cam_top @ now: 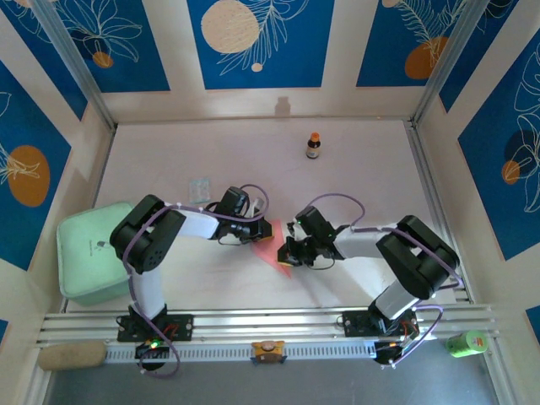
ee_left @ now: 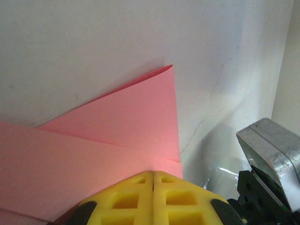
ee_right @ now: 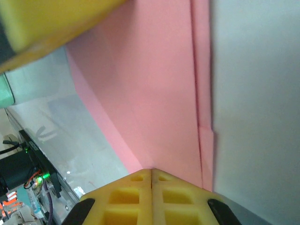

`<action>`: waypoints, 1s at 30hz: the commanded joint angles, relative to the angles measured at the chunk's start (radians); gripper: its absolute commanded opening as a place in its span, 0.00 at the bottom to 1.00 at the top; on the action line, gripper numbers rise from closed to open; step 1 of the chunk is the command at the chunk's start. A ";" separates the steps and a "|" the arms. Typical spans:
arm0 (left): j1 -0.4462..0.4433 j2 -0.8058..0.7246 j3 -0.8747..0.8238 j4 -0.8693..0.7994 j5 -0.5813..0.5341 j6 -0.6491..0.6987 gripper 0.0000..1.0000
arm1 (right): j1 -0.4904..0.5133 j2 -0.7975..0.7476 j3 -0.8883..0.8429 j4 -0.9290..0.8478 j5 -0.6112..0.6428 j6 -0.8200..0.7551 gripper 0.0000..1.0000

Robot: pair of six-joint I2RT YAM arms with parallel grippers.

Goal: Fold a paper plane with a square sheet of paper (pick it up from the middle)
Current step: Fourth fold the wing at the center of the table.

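Holding the partly folded sheet of paper (cam_top: 268, 243) (near the centre of the bench (cam_top: 253, 152), between the arms) with left fingers (ee_left: 161, 187) and right fingers (ee_right: 161, 185) both clamped shut on its edges, align the layered edges squarely before pressing any crease.

An orange-capped brown bottle (cam_top: 313, 146) stands near the bench's (cam_top: 363, 169) far edge. A pale translucent packet (cam_top: 199, 188) lies left of centre, a mint-green tub (cam_top: 84, 257) at the left edge.
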 commanded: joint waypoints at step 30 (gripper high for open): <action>0.029 0.019 -0.034 -0.110 -0.099 0.031 0.00 | 0.029 -0.133 -0.221 0.014 -0.054 0.054 0.04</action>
